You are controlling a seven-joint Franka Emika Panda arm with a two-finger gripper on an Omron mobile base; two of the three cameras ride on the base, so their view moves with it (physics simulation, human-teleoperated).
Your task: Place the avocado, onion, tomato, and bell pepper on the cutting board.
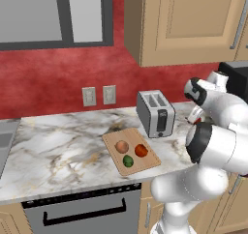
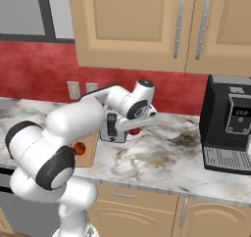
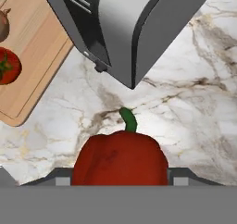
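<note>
The arm folds over the marble desk (image 2: 162,157) right of the toaster (image 1: 156,113), wrist bent down, jaws closed around the bell pepper (image 3: 120,157), just beside the cutting board (image 1: 116,156) carrying onion (image 1: 122,146), tomato (image 1: 141,151), avocado (image 1: 128,161).

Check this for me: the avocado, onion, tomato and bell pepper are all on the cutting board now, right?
Not quite. The bell pepper is off the cutting board, held in the jaws beside the toaster, as the hand view shows. The avocado, onion and tomato are on it.
</note>
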